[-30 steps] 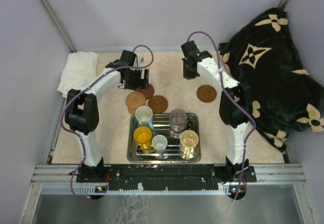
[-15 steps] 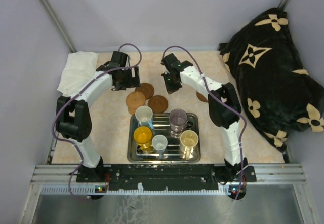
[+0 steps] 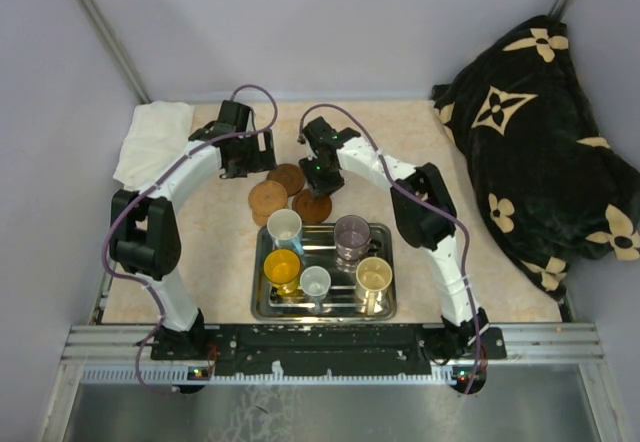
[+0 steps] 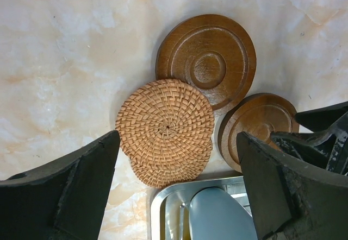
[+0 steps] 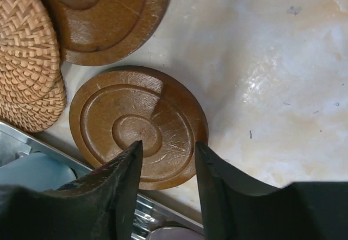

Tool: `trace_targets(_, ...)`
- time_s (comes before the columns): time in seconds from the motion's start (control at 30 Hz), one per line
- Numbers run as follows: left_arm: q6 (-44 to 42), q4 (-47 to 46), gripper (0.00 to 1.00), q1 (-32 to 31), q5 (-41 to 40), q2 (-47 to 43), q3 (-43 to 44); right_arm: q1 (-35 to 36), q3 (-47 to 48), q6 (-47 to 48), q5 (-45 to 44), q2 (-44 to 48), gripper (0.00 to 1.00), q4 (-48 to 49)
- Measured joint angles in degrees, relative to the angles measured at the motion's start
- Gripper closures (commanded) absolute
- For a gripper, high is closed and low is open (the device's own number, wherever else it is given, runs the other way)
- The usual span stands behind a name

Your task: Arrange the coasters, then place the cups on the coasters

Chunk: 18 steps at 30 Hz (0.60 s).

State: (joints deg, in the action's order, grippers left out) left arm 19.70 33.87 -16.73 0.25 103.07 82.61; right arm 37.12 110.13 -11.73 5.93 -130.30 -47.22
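Observation:
Three coasters show in the top view just behind the tray: a woven one (image 3: 267, 198) and two brown wooden ones (image 3: 287, 176) (image 3: 313, 206). My left gripper (image 3: 247, 158) hangs wide open over the cluster. In its wrist view the woven coaster (image 4: 165, 126) lies on a second woven one (image 4: 169, 170), beside two wooden coasters (image 4: 206, 61) (image 4: 259, 121). My right gripper (image 5: 167, 147) is open just above the near wooden coaster (image 5: 136, 123), one finger over it and one at its rim. The cups stand in the tray: light blue (image 3: 284, 227), purple (image 3: 351, 232), yellow (image 3: 282, 265), small grey-white (image 3: 315, 282), cream (image 3: 373, 277).
The steel tray (image 3: 384, 307) sits at the near middle of the table. A white cloth (image 3: 155, 140) lies at the back left and a black patterned blanket (image 3: 540, 132) is heaped at the right. My right forearm (image 3: 395, 177) arches over the table's right middle.
My right arm has swung left from the back right to the coaster cluster and its jaws have opened. The wooden coaster at the right is now hidden under that arm. My left gripper shifted slightly left.

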Motion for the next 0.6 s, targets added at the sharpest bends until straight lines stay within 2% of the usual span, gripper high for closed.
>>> trace_targets(0.1,0.0,0.0,0.06,0.0,-0.1,0.0,-0.1,0.4,0.4,0.6,-0.2,0.0,0.46,-0.2)
trace_targets(0.2,0.0,0.0,0.06,0.1,-0.1,0.0,-0.3,0.6,0.5,0.9,-0.3,0.0,0.57,-0.4)
trace_targets(0.23,0.0,0.0,0.06,0.1,-0.2,0.0,-0.3,0.6,0.5,1.1,-0.3,0.0,0.57,-0.4)
trace_targets(0.43,0.0,0.0,0.05,0.4,-0.6,0.0,-0.3,1.4,0.5,1.3,-1.0,0.0,0.46,-0.4)
trace_targets(0.6,0.0,0.0,0.05,0.5,-0.7,0.0,-0.4,2.5,0.5,1.3,-5.7,-0.3,0.37,-0.5)
